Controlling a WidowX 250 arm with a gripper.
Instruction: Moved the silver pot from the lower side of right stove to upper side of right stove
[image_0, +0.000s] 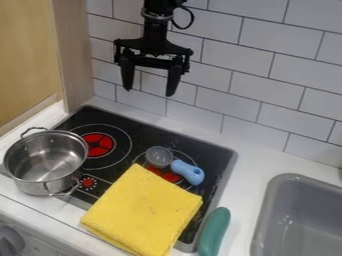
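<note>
A shiny silver round metal pot (45, 162) with two looped handles sits at the front-left corner of the flat black cooktop (143, 131). A folded yellow textured cloth (143, 210) covers part of the cooktop's front edge. Behind it lies a grey round-bowled scoop with a stubby blue handle (188, 172). High above the cooktop's back edge, the black two-finger gripper (149, 91) hangs with jaws wide apart, grasping nothing.

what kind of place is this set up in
It looks like a kitchen counter, probably a toy or mock-up one: a black stovetop with red burner rings, a grey sink basin beside it, and a white tiled wall behind.
</note>
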